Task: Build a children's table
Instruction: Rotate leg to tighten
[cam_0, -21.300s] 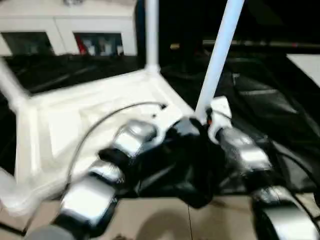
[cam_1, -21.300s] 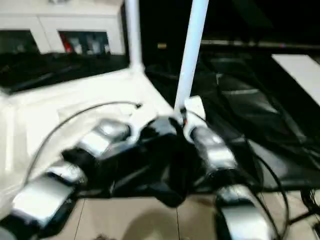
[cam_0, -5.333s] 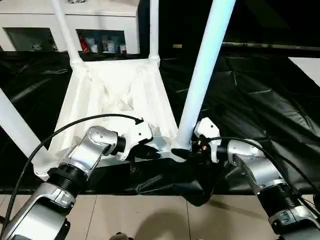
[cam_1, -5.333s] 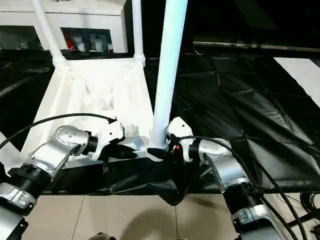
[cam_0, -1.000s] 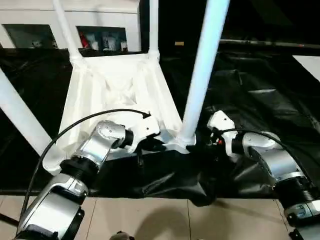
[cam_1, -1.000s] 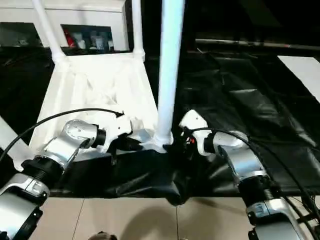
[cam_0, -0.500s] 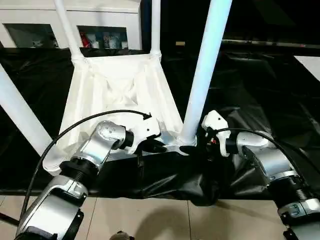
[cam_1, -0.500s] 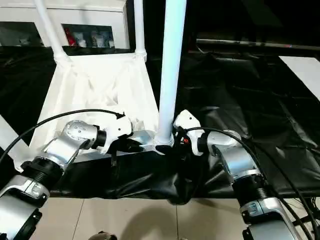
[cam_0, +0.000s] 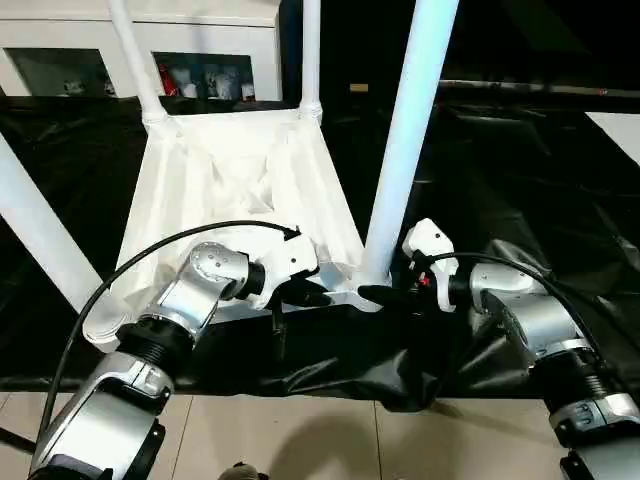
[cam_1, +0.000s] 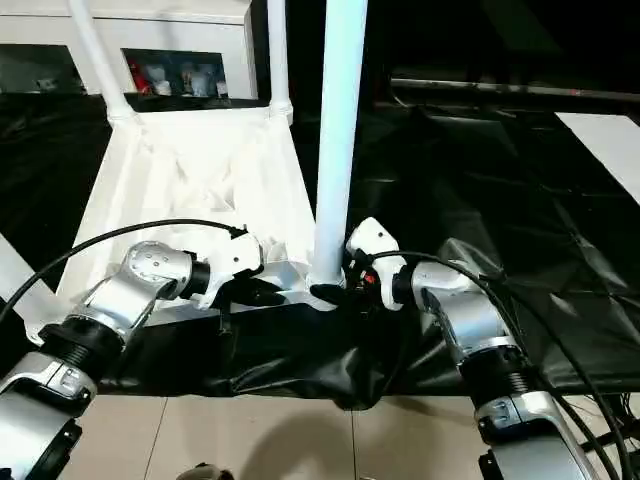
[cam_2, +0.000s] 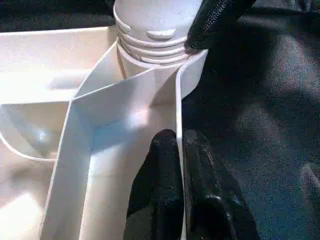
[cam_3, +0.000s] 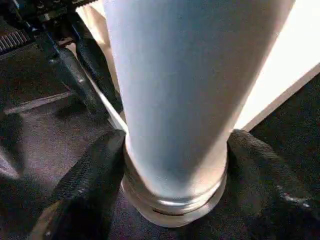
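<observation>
So the white plastic rectangular tabletop (cam_0: 240, 190) is lying upside down, ribbed underside up, on a crinkly black plastic sheet (cam_0: 520, 170) that covers a work table. All four long white tubular legs are standing up out of the round corner sockets: two far ones (cam_0: 135, 60) (cam_0: 311, 55), one on the near left (cam_0: 40, 235), and the big near-right leg (cam_0: 405, 140) right between the arms.

The left gripper (cam_2: 181, 165) has its black fingers (cam_2: 160, 175) pressed together on the thin outer wall of the tabletop, pinching that rim just beside the near-right socket. The right gripper (cam_3: 172, 165) sits around the flared base of the near-right leg, one finger (cam_3: 85, 185) on each side of it, right down where the ribbed collar meets the socket. Both of its fingers look to be touching the leg, but I honestly can't tell how firmly they're squeezing it.

Room-wise: the sheet stops at the near edge and you get beige floor tiles (cam_0: 300, 440) underneath. Along the back wall there's a white cabinet with glass doors (cam_0: 200, 60), small colourful things behind the glass. A pale flat surface peeks out at far right where the black sheet ends. The background past the cabinet is dark.
</observation>
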